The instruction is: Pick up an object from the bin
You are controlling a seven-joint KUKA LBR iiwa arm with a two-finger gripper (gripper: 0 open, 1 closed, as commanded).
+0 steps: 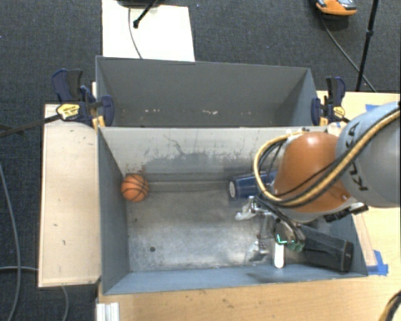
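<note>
Over on the left of the bin [113, 207], small orange ball [135, 187] with dark seams, basketball style, sitting on the floor right at the foot of the left wall, all alone. Well apart, toward the back right, dark blue cylinder [243, 187] lying on its side, right end hidden. Above the front right corner, black blocky part of the gripper. Outside, dark grey carpet [37, 37] at the left and back, light wooden table at the front and right, and an orange-and-black object [337, 6] cut off at the top edge.
</note>
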